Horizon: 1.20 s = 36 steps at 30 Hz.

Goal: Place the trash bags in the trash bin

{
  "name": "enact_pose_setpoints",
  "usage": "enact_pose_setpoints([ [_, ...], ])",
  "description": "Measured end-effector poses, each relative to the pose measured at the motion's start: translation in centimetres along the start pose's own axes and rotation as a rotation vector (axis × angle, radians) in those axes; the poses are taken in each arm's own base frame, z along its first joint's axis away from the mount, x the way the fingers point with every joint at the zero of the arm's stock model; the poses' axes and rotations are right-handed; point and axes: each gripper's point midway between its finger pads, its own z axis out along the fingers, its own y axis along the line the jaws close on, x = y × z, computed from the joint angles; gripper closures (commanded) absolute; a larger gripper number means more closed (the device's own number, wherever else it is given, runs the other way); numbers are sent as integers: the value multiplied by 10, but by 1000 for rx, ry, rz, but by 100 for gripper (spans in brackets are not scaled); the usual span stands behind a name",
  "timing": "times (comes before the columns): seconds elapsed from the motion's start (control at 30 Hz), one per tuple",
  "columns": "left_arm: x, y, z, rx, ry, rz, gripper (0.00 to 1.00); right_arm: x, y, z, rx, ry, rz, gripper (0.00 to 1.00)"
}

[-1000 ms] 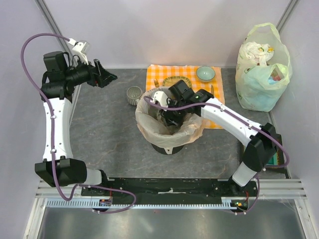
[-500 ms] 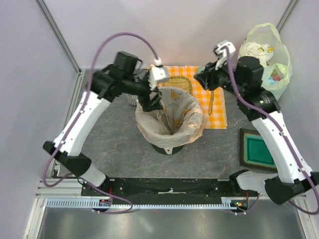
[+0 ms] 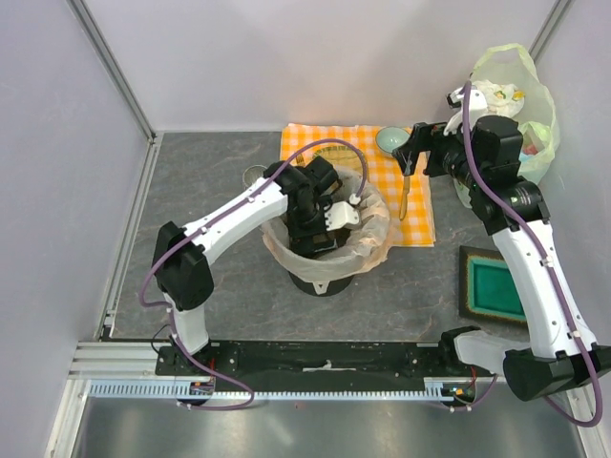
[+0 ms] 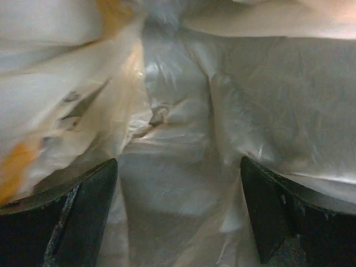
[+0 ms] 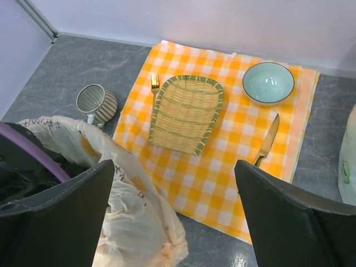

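Observation:
The black trash bin (image 3: pixel 321 284) stands mid-table, only its base showing under the plastic. The pale peach trash bag (image 3: pixel 373 232) lines it, its edge draped over the rim. My left gripper (image 3: pixel 320 239) reaches down inside the bag, open. In the left wrist view its dark fingers (image 4: pixel 61 219) stand wide apart, with crinkled bag plastic (image 4: pixel 172 183) beyond them and nothing pinched. My right gripper (image 3: pixel 410 153) hangs open above the checked cloth, right of the bin. Below its left finger (image 5: pixel 53 222) lies the bag's draped edge (image 5: pixel 133 222), which it does not touch.
An orange checked cloth (image 5: pixel 222 167) behind the bin carries a bamboo tray (image 5: pixel 186 114), fork (image 5: pixel 154 83), knife (image 5: pixel 268 140) and pale green bowl (image 5: pixel 268 82). A small grey mug (image 5: pixel 97 103) sits left of it. A green plastic bag (image 3: pixel 501 143) stands back right, a green box (image 3: pixel 492 286) to the right.
My left gripper has gone from the bin's back rim down into the bag and opened wider. My right gripper has opened wide and drawn a little to the right.

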Motion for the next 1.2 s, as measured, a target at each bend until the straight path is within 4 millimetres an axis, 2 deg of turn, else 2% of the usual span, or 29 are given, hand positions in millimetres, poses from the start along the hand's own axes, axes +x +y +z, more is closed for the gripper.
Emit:
enact_pose_setpoints([
  [0.17, 29, -2, 37, 7, 82, -13, 2, 2, -6, -5, 20, 2, 17, 2],
  [0.4, 40, 4, 69, -3, 117, -13, 2, 5, -7, -6, 23, 12, 27, 2],
  [0.63, 50, 13, 91, -29, 155, -6, 1, 5, -8, -6, 27, 12, 28, 2],
  [0.8, 63, 9, 109, -15, 185, -1, 1, 7, -9, -4, 26, 21, 30, 2],
  [0.97, 67, 10, 126, -34, 169, 7, 1, 9, -8, -3, 18, 31, 32, 2],
  [1.2, 68, 10, 127, -35, 171, 7, 2, 11, -5, -1, 1, 40, 34, 2],
])
